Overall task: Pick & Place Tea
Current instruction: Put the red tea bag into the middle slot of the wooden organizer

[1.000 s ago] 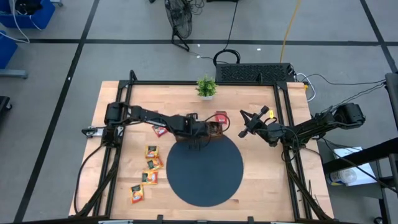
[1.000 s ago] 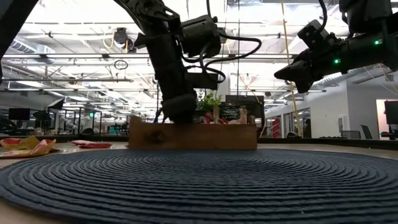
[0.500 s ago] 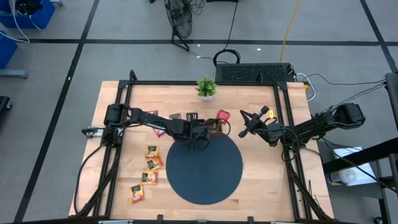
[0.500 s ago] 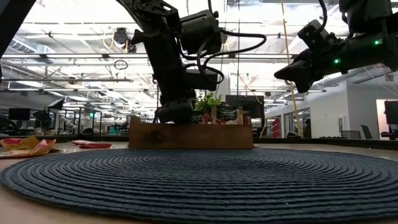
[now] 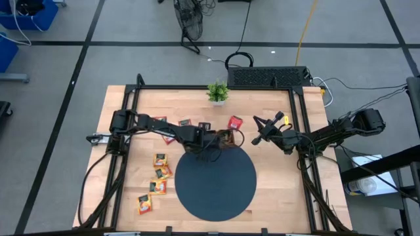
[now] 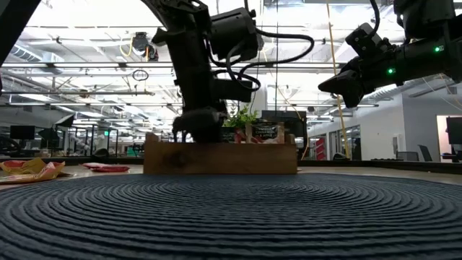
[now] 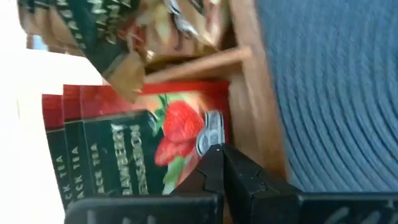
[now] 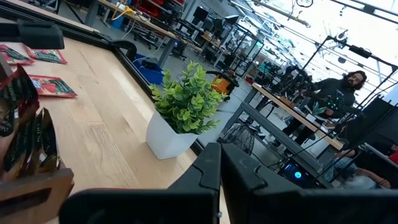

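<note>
While my left tool (image 7: 217, 152) hangs closed on a red sachet over the tray (image 5: 224, 137), red sachets (image 7: 134, 152) stand filed inside; next I fetch a yellow sachet (image 5: 159, 159) off the bench (image 5: 275, 190).

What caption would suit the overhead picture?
Left gripper shut above the wooden tray of tea sachets; right gripper waits shut beside it.

Bright light falls evenly from above on the bench (image 5: 131, 164), with only soft shadows. Looking level across it, the ceiling lights (image 6: 86, 43) glare white and the arms turn dark. The close tea packets (image 7: 124, 149) look blurry, maybe from being too near.
</note>
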Action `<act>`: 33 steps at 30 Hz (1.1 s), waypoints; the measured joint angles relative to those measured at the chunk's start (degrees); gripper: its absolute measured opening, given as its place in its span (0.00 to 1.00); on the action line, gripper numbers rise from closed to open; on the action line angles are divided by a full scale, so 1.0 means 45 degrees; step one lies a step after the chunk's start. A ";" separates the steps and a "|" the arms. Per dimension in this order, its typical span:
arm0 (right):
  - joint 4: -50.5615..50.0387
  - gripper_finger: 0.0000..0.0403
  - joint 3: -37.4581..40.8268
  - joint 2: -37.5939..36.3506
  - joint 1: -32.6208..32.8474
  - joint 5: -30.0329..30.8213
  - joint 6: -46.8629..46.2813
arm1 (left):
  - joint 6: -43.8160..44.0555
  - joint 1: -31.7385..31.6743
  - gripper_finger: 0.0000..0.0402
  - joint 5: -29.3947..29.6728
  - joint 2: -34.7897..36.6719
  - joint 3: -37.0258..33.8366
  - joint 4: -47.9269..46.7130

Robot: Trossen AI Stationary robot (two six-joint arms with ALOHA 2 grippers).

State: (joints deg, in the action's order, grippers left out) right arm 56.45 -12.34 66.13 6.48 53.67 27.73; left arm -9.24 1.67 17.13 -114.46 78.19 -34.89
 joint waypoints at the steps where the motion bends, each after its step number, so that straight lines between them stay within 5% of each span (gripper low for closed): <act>1: 0.0003 0.00 0.0000 0.0000 0.0000 0.0000 0.0000 | -0.0154 -0.0010 0.01 -0.0205 -0.0002 0.0193 -0.0375; 15: -0.0024 0.00 0.0000 0.0000 -0.0003 0.0005 -0.0005 | -0.1118 -0.0034 0.01 -0.2782 0.0002 0.1187 -0.0837; 26: -0.0140 0.00 0.0000 0.0000 -0.0058 -0.0067 -0.0967 | -0.1037 -0.0119 0.01 -0.2134 0.0401 0.1172 -0.0627; 33: -0.2251 0.17 -0.0349 0.0000 -0.1758 -0.3822 -0.3047 | -0.0754 -0.0542 0.06 -0.2163 0.2334 0.0835 0.0558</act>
State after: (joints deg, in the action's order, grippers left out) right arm 46.32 -13.91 66.13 -1.43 36.47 14.02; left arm -12.63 -0.77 7.40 -103.96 81.94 -32.38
